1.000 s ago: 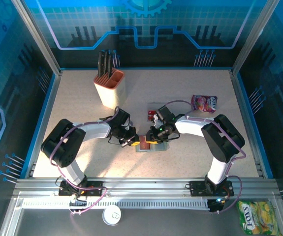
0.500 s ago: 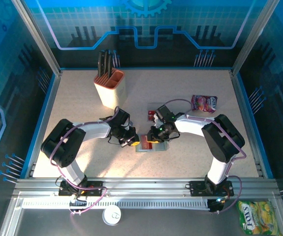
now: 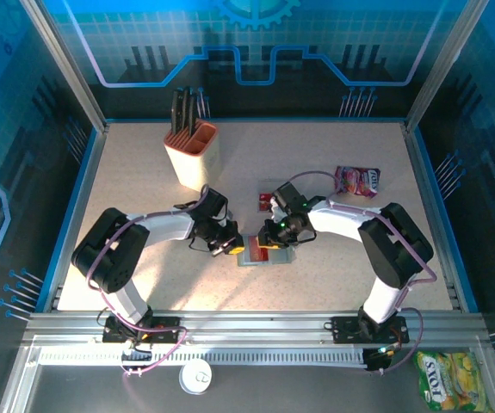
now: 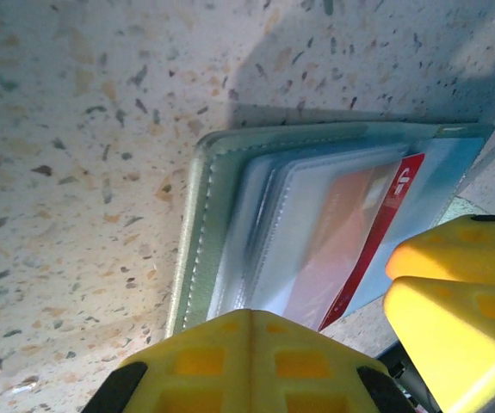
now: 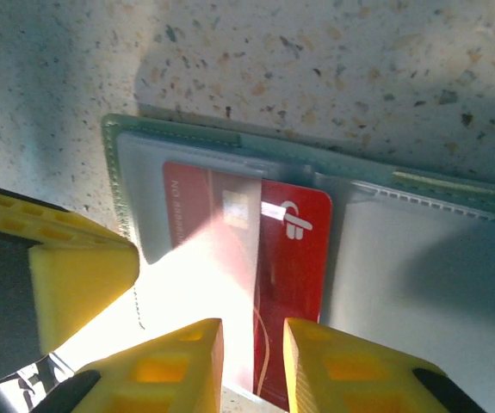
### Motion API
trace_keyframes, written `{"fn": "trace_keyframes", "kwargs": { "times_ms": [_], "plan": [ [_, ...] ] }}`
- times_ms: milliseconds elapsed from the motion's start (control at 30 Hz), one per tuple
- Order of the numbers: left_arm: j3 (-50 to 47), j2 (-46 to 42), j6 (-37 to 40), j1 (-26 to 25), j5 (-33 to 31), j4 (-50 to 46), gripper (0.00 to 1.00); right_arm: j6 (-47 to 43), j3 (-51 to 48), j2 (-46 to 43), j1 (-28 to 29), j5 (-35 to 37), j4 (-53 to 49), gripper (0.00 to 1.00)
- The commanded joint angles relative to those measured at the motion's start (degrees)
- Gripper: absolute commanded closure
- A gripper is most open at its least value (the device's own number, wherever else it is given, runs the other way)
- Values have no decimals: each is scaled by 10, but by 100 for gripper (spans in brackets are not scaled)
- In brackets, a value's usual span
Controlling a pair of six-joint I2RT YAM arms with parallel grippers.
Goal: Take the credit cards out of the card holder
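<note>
The card holder (image 3: 275,257) lies open and flat on the table between my two grippers, its clear sleeves facing up (image 4: 200,224) (image 5: 187,133). A red credit card (image 5: 297,249) sticks about halfway out of a sleeve, and its edge also shows in the left wrist view (image 4: 386,211). My right gripper (image 5: 253,344) (image 3: 269,243) hovers over that card's free end with its jaws a narrow gap apart, the card lying below the gap. My left gripper (image 4: 251,317) (image 3: 232,249) is shut, its tips at the holder's left edge.
A small red card-like piece (image 3: 265,203) lies just behind the holder. A pink-red snack packet (image 3: 356,181) is at the right rear, and a beige knife block (image 3: 192,153) stands at the left rear. Blue walls ring the table.
Both grippers stay at the card holder. The right arm's elbow has shifted slightly to the right. The jaws look the same.
</note>
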Motion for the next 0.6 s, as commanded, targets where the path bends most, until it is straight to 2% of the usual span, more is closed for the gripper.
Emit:
{"fn": "trace_keyframes", "kwargs": {
  "times_ms": [0, 233, 567],
  "plan": [
    [19, -16, 2, -4, 5, -16, 99, 9, -7, -20, 3, -3, 1, 73],
    [36, 11, 0, -26, 3, -14, 100, 12, -16, -20, -7, -13, 12, 73],
    [35, 29, 3, -31, -15, -26, 100, 15, -31, -10, -16, -23, 31, 73]
  ]
}}
